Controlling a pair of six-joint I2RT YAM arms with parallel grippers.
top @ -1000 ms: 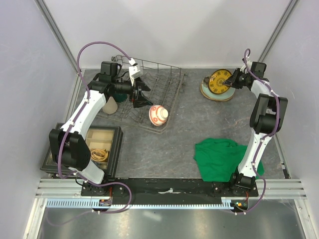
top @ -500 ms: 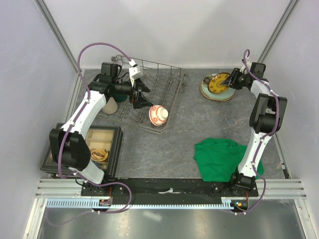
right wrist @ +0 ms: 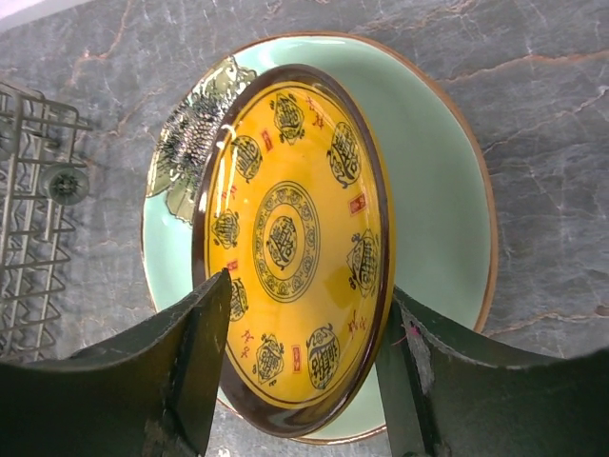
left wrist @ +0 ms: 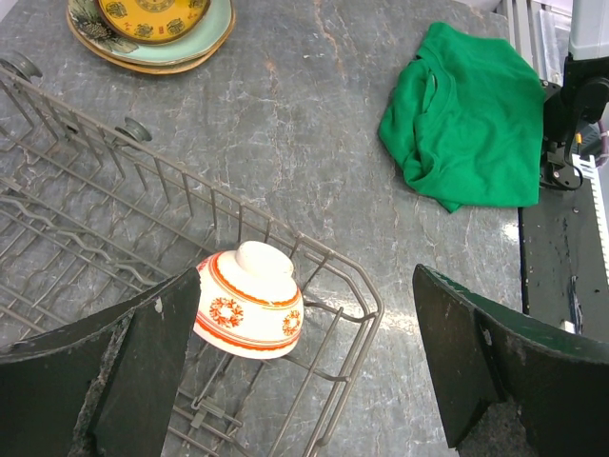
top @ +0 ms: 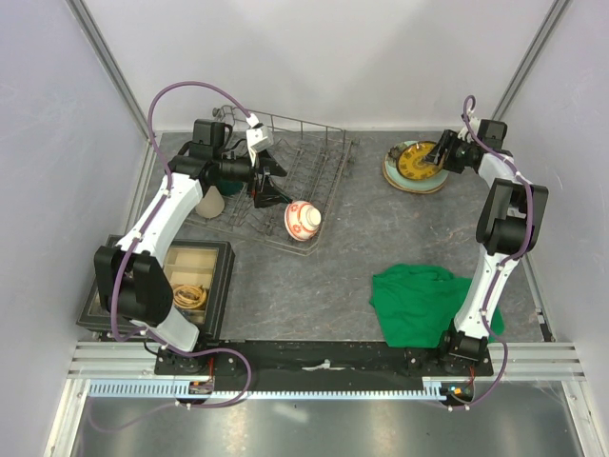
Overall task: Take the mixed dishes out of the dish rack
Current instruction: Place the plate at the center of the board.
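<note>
The grey wire dish rack [top: 319, 157] stands at the back left. A small red-and-white bowl [top: 303, 219] lies upside down at its near right corner. My left gripper [top: 269, 181] hangs open over the rack, and the bowl [left wrist: 249, 303] sits just beside its left finger, untouched. A beige cup [top: 212, 201] lies at the rack's left end. At the back right the yellow-patterned plate [right wrist: 295, 238] rests on the mint-green plate [right wrist: 438, 209], with a cream plate rim [left wrist: 143, 65] under both. My right gripper [right wrist: 309, 290] stands open, its fingers straddling the yellow plate's right edge.
A crumpled green cloth [top: 423, 303] lies on the table in front of the right arm's base. A black-framed compartment tray [top: 221, 286] sits at the near left. The rack's corner [right wrist: 29, 190] is just left of the plate stack.
My right gripper has opened. The yellow plate, held tilted a second ago, is still tilted on the mint-green plate. The left arm has not moved.
</note>
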